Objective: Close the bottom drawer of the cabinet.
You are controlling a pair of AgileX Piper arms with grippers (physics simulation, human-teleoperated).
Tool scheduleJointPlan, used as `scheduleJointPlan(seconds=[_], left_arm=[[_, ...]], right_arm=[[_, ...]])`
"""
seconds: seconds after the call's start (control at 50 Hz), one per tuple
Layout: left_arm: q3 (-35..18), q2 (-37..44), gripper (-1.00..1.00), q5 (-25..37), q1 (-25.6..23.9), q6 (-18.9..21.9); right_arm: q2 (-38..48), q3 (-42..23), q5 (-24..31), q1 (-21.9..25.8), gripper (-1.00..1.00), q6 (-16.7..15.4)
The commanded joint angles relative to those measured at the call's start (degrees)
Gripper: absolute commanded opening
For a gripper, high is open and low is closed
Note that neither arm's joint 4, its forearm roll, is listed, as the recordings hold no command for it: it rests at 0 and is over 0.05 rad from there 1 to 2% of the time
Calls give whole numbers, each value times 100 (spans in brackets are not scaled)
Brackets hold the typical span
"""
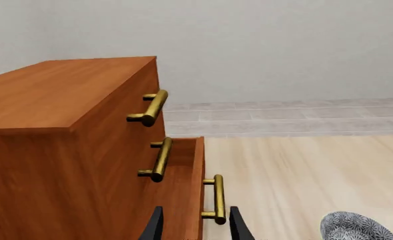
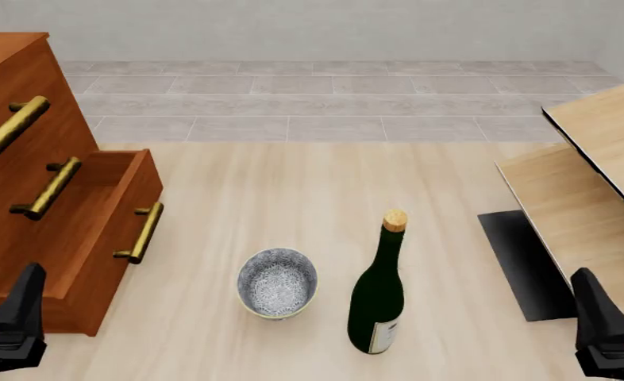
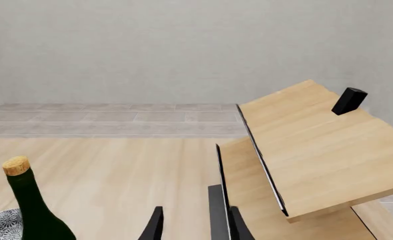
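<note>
Black fingertips of my left gripper (image 1: 195, 226) frame the lower edge of the left wrist view, jaws standing apart with nothing between them, and just past them I see the brass bar handle (image 1: 218, 199) of the bottom drawer (image 1: 183, 192), which is pulled out from the cabinet (image 1: 63, 150). I cannot tell from this view whether the fingers touch the handle; they look a little short of it. From the front camera the left gripper (image 2: 16, 317) sits at the near left corner, close to the drawer's front panel, and the drawer (image 2: 90, 238) juts out well beyond the two upper drawers, whose handles (image 2: 48, 187) line up flush on the reddish-brown cabinet face. My right gripper (image 3: 195, 226) is also spread with nothing held; in the front view it (image 2: 603, 329) rests at the near right corner, well apart from the cabinet. Ahead of it stands pale light-wood furniture (image 3: 316, 150) with a slanted top panel and a small black block (image 3: 349, 100) on it. Between the two arms, on the light wood floor surface (image 2: 290, 182), stand a patterned grey bowl (image 2: 277, 282) and, just beside it on the right, an upright dark green bottle (image 2: 378, 298) with a cork.
</note>
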Motion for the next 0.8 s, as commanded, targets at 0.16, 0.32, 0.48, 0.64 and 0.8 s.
scheduleJointPlan(seconds=[0.16,0.32,0.48,0.64,0.8], left_arm=[[-17,-311,100,337,-346,-277],[-29,-318,100,339,-372,-266],[-88,-322,100,345,-516,-244],[-144,-291,100,472,-899,-97],[-203,-314,100,669,-1641,-74]], right_arm=[[13,-8,12,21,100,-25],[11,-14,15,31,100,-35],[13,-16,20,36,100,-45],[36,3,-4,43,100,-44],[26,-11,19,46,100,-51]])
